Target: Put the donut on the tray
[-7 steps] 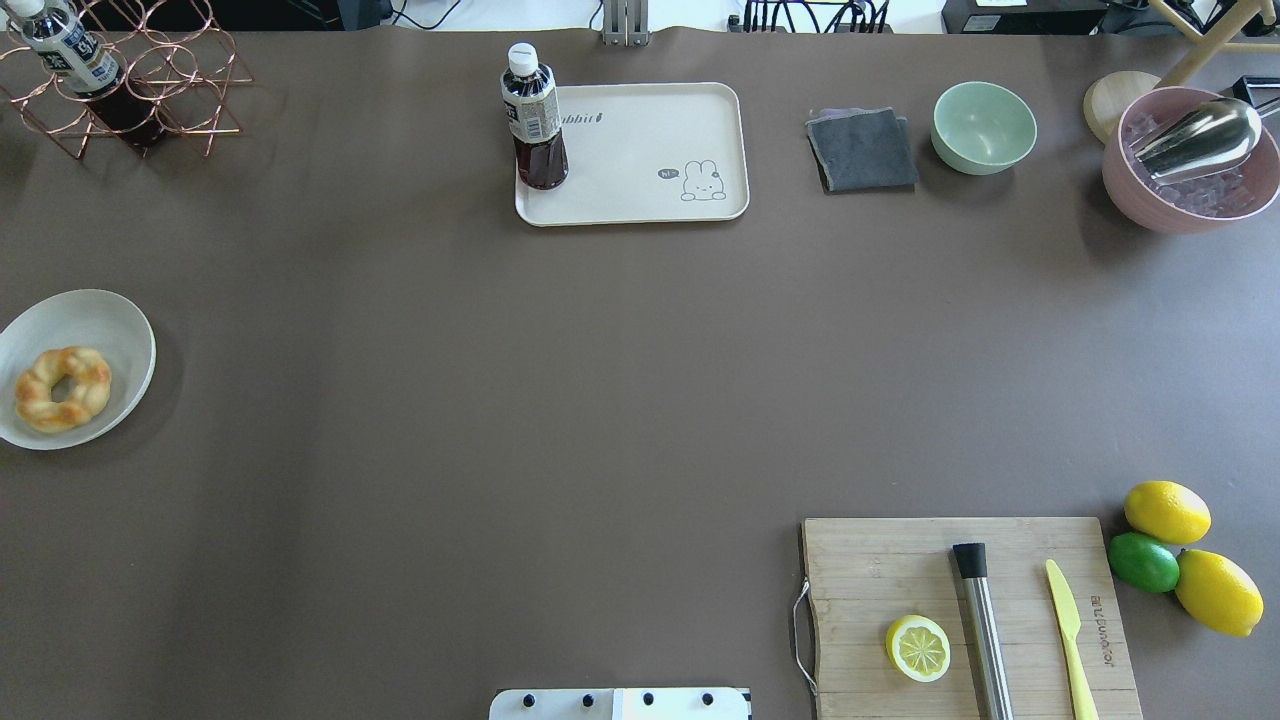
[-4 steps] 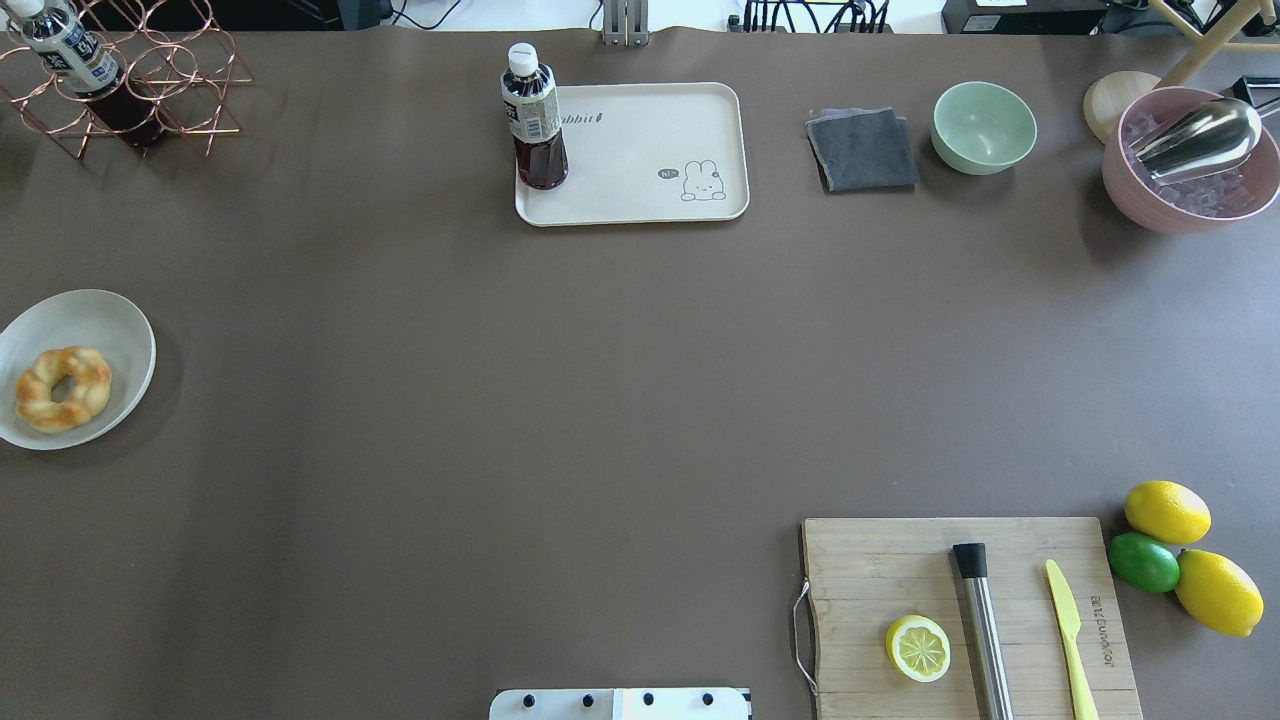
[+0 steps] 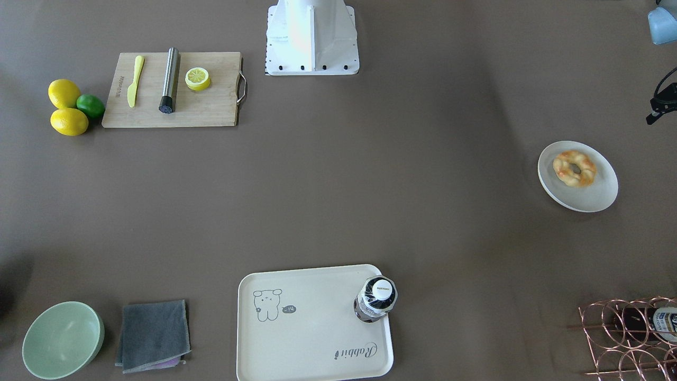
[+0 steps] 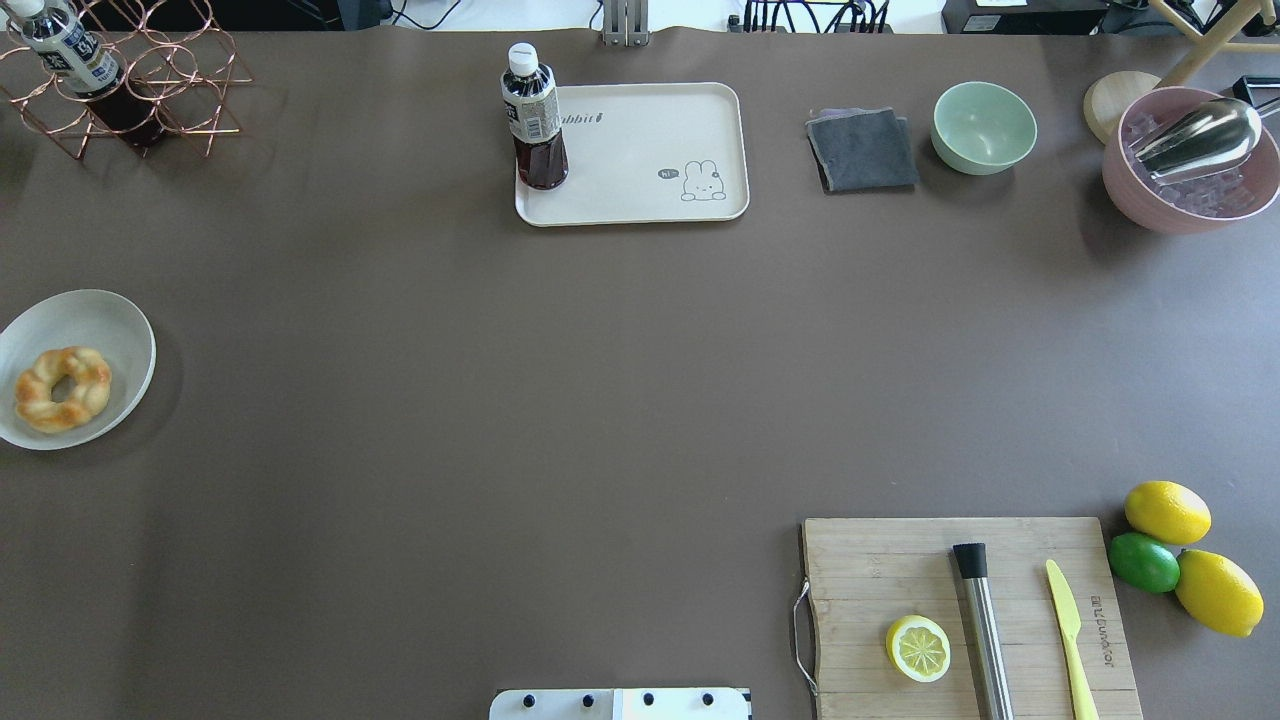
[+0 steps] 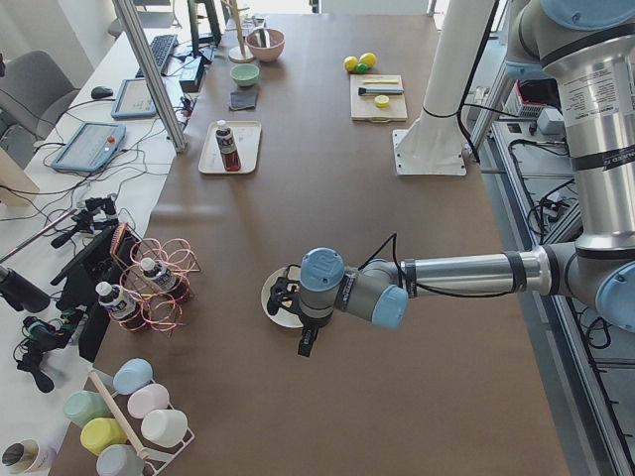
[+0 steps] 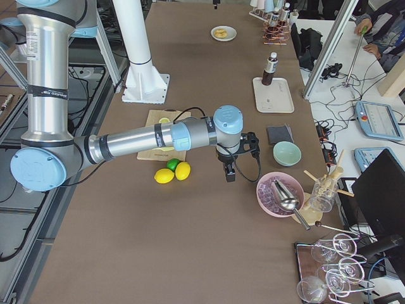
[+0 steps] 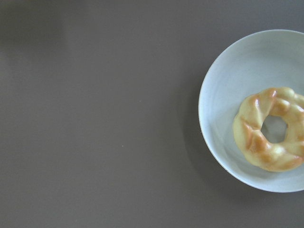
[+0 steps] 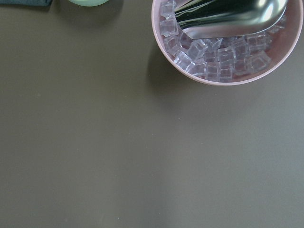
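Note:
The donut [image 4: 62,388] is a golden braided ring lying on a round white plate [image 4: 100,320] at the table's left edge. It also shows in the front view [image 3: 574,168] and at the right of the left wrist view [image 7: 270,129]. The cream tray [image 4: 640,150] with the rabbit drawing lies at the far middle and carries a dark drink bottle [image 4: 535,120] on its left end. My left gripper [image 5: 306,342] hangs beside the plate in the exterior left view. My right gripper [image 6: 230,174] hangs near the pink bowl. Both are open.
A wooden cutting board [image 4: 960,610] with a lemon half, steel muddler and yellow knife lies near right, with lemons and a lime [image 4: 1143,562] beside it. A grey cloth [image 4: 862,150], green bowl [image 4: 984,127] and pink ice bowl [image 4: 1190,170] stand far right. A copper wire rack [image 4: 130,80] stands far left.

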`<act>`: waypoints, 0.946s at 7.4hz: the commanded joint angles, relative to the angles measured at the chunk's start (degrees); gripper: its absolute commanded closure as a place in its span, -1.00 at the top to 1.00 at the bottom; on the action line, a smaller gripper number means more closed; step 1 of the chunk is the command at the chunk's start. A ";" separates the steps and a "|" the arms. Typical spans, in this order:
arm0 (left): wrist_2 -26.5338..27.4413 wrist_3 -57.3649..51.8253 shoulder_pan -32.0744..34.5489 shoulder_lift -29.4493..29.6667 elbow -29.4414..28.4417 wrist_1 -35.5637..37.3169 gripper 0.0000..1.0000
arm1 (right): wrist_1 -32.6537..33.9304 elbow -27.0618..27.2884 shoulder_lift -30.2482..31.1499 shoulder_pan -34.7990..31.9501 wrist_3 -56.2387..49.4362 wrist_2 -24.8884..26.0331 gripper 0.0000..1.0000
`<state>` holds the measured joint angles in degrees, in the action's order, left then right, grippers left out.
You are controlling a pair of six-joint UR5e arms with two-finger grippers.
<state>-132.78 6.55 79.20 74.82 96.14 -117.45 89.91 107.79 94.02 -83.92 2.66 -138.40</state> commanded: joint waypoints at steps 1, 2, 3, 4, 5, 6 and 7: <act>-0.02 6.53 -4.84 3.55 -11.19 -12.93 0.95 | 0.00 1.19 0.37 0.86 0.07 -2.12 1.00; -0.03 10.73 -6.84 5.84 -14.37 -15.85 0.95 | -0.09 1.45 0.37 1.21 -0.02 -2.13 1.00; 0.24 15.03 -8.95 7.16 -14.93 -17.10 0.95 | -0.09 2.15 0.37 1.47 -0.11 -2.13 1.00; 0.06 17.95 -9.41 8.83 -15.98 -17.20 0.95 | 0.00 2.25 0.46 1.47 -0.02 -2.13 1.00; 0.15 19.11 -9.58 11.11 -18.16 -17.20 0.95 | 0.00 2.33 0.46 1.47 -0.11 -2.13 1.00; 0.24 19.20 -9.59 12.70 -20.27 -17.20 0.95 | -0.09 2.34 0.46 1.65 -0.11 -2.13 1.00; 0.32 20.60 -9.67 13.41 -21.08 -17.29 0.95 | -0.09 2.34 0.46 2.00 -0.11 -2.13 1.00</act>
<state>-132.59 25.18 69.75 86.13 77.45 -134.57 89.87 110.08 94.47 -82.35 2.56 -140.53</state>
